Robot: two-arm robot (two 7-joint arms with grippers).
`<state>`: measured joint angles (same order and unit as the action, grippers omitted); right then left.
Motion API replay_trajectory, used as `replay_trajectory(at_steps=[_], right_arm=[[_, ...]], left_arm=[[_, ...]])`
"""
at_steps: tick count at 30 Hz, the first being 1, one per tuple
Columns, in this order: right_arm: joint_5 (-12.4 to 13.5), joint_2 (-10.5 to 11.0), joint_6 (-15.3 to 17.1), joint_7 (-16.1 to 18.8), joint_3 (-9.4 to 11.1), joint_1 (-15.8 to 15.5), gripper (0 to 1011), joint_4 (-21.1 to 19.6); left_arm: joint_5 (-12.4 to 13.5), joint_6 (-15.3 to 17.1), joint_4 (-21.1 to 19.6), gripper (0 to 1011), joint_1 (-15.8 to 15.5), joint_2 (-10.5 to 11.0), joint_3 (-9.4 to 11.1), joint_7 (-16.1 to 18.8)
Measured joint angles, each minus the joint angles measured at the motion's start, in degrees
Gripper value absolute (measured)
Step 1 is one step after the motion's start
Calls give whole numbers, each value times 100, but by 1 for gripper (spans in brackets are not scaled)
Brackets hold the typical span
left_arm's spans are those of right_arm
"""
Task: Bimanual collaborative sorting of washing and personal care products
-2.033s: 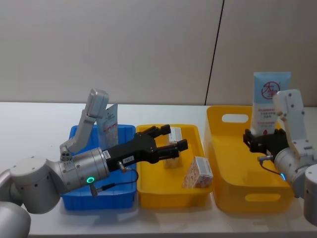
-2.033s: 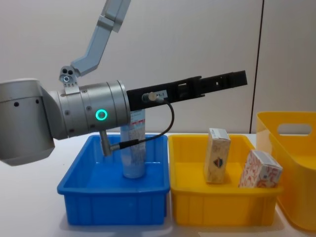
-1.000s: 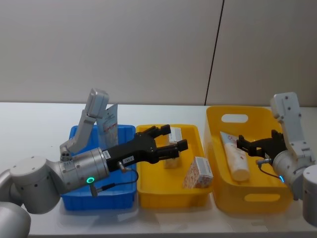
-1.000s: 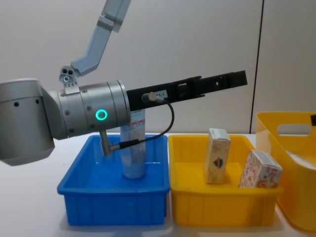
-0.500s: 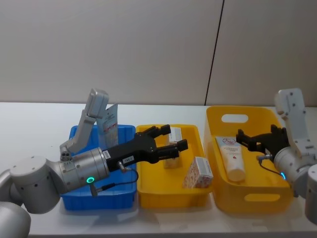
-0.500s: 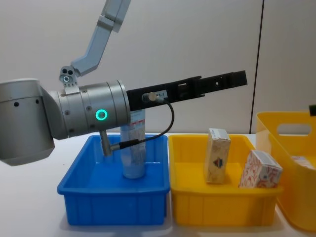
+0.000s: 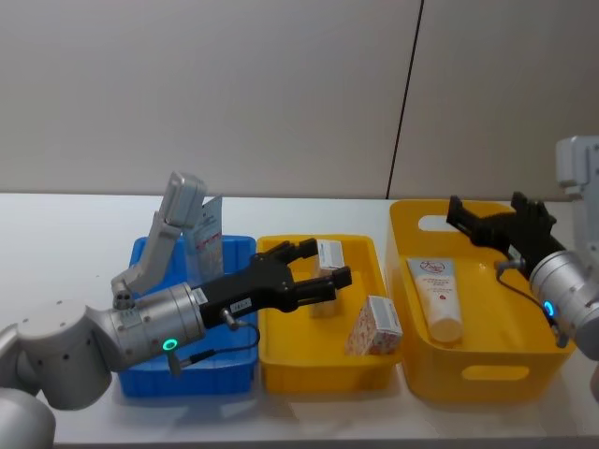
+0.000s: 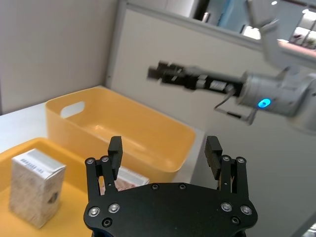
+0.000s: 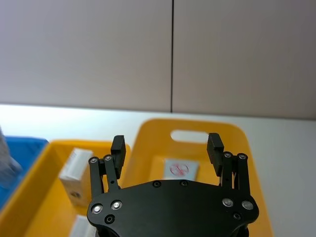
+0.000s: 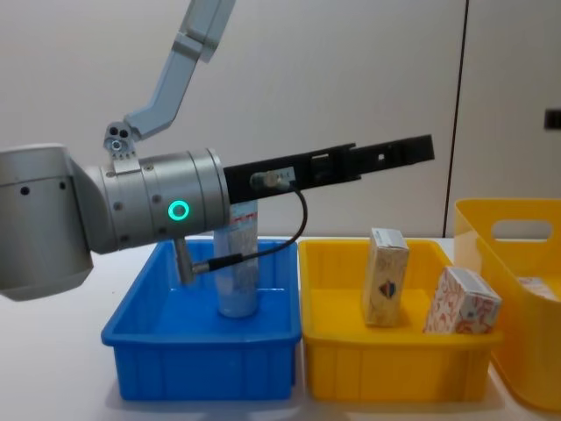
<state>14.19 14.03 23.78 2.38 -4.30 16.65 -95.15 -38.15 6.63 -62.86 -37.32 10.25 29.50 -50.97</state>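
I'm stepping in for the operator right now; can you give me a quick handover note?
Left gripper: open, empty, over the middle yellow tray, near the cream box.
Right gripper: open, empty, above the big yellow bin.
Done: the lying tube is in the bin; the standing tube is in the blue tray.
Left: the cream box and red-print box, both in the middle tray, probably await sorting.

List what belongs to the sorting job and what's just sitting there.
Job: lying tube, standing tube, cream carton, red-printed carton; left gripper open above yellow tray; right gripper open above yellow basket.
Just there: blue tray, yellow tray, yellow basket, table.
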Motion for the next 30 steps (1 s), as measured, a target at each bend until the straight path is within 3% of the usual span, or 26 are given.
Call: replay_trajectory(at_steps=[8, 15, 30], right_arm=[[374, -115, -451, 306, 219, -35, 1003, -236], [374, -105, -481, 306, 201, -68, 1003, -242], [315, 142, -1136, 243, -217, -719, 1004, -384]], left_arm=[[290, -66, -325, 1001, 253, 125, -39, 536], [564, -126, -639, 1001, 498, 247, -74, 1052], [1176, -261, -1336, 1001, 1042, 515, -152, 2206]])
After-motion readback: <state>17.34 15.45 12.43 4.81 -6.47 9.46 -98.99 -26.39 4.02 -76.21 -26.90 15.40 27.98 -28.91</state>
